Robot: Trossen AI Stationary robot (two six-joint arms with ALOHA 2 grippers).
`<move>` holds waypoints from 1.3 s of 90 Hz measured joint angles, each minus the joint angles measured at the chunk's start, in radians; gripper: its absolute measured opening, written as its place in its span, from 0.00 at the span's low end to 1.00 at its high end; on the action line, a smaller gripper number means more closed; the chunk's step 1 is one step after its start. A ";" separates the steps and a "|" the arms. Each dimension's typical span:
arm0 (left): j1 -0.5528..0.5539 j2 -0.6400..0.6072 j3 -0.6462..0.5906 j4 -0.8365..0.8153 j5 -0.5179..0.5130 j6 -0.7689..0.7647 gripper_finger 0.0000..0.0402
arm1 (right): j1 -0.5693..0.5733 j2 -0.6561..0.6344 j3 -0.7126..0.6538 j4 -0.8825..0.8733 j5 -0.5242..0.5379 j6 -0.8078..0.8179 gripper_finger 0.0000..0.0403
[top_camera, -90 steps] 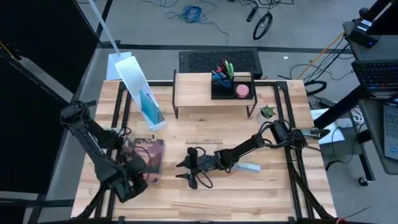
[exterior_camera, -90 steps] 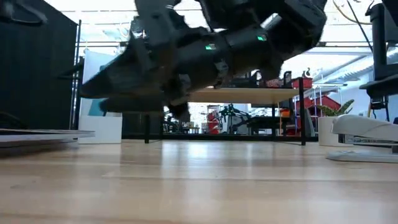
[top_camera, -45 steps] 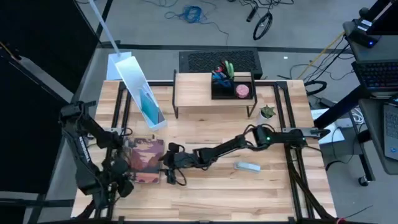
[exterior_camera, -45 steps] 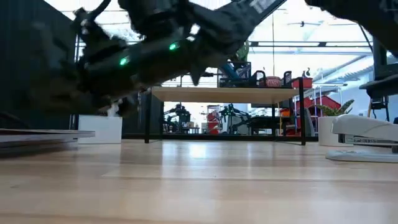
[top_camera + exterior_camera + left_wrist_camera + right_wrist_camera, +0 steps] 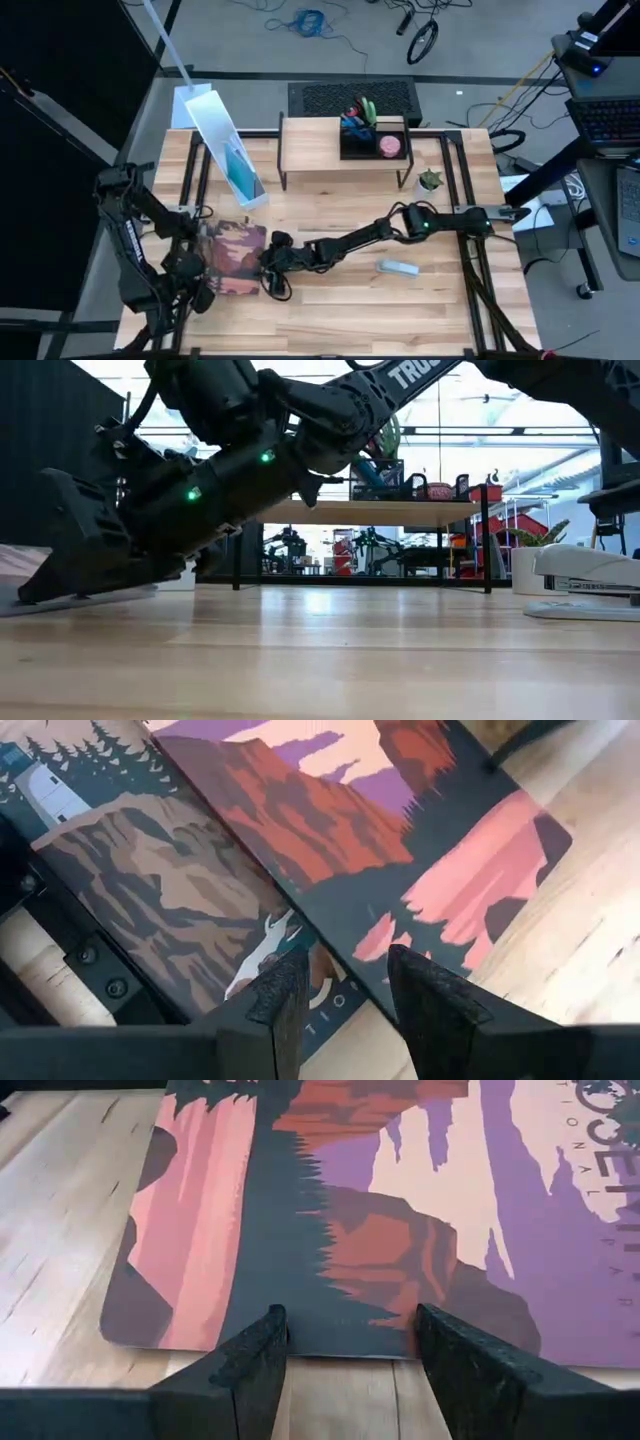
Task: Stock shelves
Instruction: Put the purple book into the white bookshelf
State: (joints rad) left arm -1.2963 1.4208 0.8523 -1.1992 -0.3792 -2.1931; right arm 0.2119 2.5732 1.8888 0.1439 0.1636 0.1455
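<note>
Right gripper (image 5: 272, 268) reaches low across the wooden surface (image 5: 340, 310), its fingers (image 5: 255, 1355) spread apart, tips at the near edge of a flat picture book (image 5: 232, 258) printed with red cliffs and purple sky. The wrist view shows that edge lying between the two fingers; nothing gripped. In the low view the gripper (image 5: 60, 565) tilts down, fingertips at the surface.

Left gripper (image 5: 196, 290) sits at the opposite side of the same book (image 5: 300, 840), fingers (image 5: 285, 990) slightly parted over the cover, holding nothing. Book lies flat.

Out from the book: a stapler (image 5: 398, 267) lies on the surface in front of the right arm, well apart from the book. A tall white file box (image 5: 228, 150) leans behind the book. A small potted plant (image 5: 430, 180) stands just beside the shelves' far end.

The shelves (image 5: 312, 150), a low light-wood riser on black legs, stand at the back of the surface, well apart from both grippers, behind the book and off towards the plant. A black organizer tray (image 5: 372, 140) with pens and a pink item rests on top.

Room: grey floor, blue cable coil (image 5: 308, 20), black mat (image 5: 350, 98) behind the riser; low view shows bright windows and red equipment beyond.
</note>
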 joint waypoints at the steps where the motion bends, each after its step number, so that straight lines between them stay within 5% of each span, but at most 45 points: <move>1: 0.003 0.000 -0.002 0.000 0.000 -0.001 0.31 | 0.000 0.000 0.000 0.001 0.000 0.000 0.50; 32: 0.075 0.000 -0.100 0.058 0.027 -0.041 0.31 | 0.002 0.002 -0.001 0.004 -0.006 -0.001 0.50; 47: 0.070 0.000 -0.173 0.215 -0.001 -0.049 0.31 | 0.005 0.002 -0.002 0.002 -0.009 -0.020 0.50; 117: 0.049 -0.005 -0.143 0.312 -0.345 -0.053 0.31 | 0.010 0.004 -0.003 0.017 -0.016 -0.105 0.50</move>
State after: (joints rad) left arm -1.2469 1.4162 0.7090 -0.8873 -0.7239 -2.2462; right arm 0.2220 2.5771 1.8854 0.1608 0.1475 0.0405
